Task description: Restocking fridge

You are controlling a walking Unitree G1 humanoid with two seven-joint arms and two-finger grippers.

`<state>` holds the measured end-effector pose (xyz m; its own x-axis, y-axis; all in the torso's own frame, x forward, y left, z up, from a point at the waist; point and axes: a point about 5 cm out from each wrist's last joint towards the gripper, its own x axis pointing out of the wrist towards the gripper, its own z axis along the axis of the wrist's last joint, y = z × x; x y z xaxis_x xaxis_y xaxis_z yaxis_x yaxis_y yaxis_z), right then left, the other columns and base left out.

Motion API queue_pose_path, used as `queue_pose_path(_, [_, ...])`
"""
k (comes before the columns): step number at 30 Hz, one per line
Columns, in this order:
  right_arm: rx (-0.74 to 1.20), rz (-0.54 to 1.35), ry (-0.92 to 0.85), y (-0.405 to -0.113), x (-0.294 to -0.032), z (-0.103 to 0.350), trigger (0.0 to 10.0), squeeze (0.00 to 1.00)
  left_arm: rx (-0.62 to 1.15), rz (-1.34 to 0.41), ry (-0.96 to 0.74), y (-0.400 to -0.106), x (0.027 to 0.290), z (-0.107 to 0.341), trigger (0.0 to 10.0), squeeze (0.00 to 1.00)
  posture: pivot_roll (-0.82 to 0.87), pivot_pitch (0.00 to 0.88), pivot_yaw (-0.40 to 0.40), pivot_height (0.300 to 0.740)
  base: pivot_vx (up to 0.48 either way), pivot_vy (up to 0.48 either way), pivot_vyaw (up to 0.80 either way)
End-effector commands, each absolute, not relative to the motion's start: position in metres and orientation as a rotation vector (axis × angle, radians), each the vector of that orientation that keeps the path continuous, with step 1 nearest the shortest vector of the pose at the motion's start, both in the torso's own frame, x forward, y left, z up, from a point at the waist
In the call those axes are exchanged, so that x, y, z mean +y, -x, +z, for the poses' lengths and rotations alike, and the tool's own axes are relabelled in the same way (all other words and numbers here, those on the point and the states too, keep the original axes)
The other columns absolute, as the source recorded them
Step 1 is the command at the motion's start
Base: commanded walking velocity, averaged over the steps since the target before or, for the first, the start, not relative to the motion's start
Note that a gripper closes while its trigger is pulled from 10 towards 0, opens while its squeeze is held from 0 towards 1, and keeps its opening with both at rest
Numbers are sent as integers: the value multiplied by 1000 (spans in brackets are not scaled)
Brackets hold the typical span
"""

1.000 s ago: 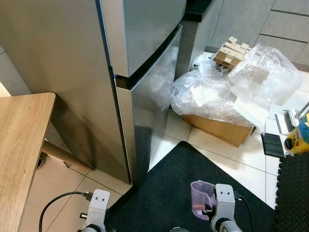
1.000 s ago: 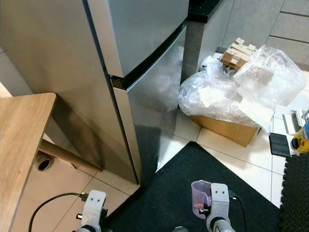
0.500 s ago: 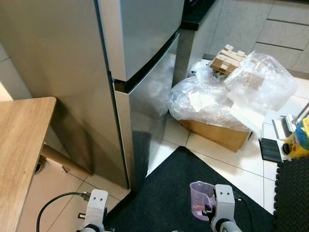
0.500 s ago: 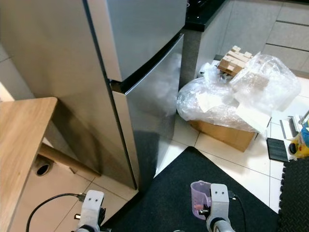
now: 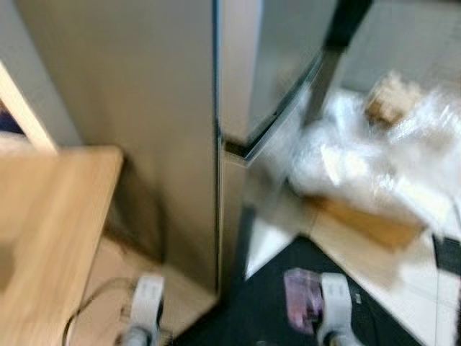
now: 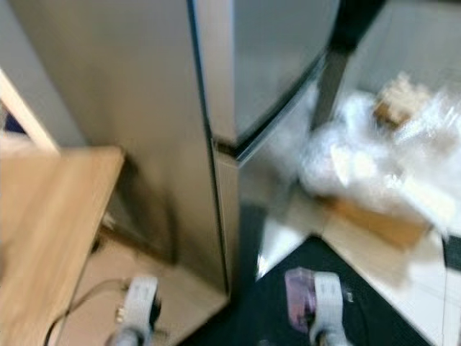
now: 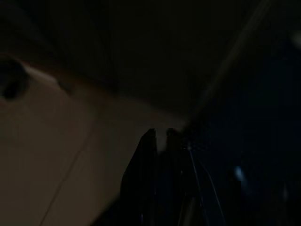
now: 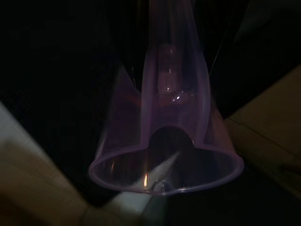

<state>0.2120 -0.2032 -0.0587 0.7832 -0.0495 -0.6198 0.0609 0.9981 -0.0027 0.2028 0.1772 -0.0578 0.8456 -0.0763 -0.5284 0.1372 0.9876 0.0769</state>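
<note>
The head views are blurred. The right gripper [image 8: 171,101] sits low in front of the robot, over the dark mat [image 5: 266,303], and it is clenched on a clear purple cup [image 5: 301,301]. In the right wrist view the cup [image 8: 167,155] widens toward an open round rim, with its handle running back between the black fingers; something small and pinkish glints near its base, but the picture is too dark to say what it is or whether it lies inside the cup.

Ahead of this gripper and to its left stands the steel fridge [image 5: 173,108], both doors closed, with a dark seam between the upper and lower door. Ahead and to the right of the gripper, a cardboard box [image 5: 367,216] rests on the pale tiled floor [image 5: 403,281], and crumpled clear plastic [image 5: 374,155] is heaped over it. A light brown shape lies among the plastic, too smeared to identify.

The left gripper [image 7: 162,139] hangs low on the other side, its black fingers pressed together on nothing, above pale floor beside the mat's edge. A wooden table [image 5: 50,216] lies to its left, and a thin cable [image 5: 90,306] loops through the air from that arm's gripper.
</note>
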Motion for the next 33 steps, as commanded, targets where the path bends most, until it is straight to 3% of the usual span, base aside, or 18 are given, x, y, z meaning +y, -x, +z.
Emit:
queue_pose_path(1, [706,-75,-30,-199,-205,-66,10000,0,602,-109,-105,-190,179,-66,10000,0,-117,74,9,740,0,0,0])
queue_pose_path(33, [704,-84,-33,-200,-205,-65,10000,0,579,-83,-121,-197,182,-61,10000,0,-122,81,17,740,-46,-15,0])
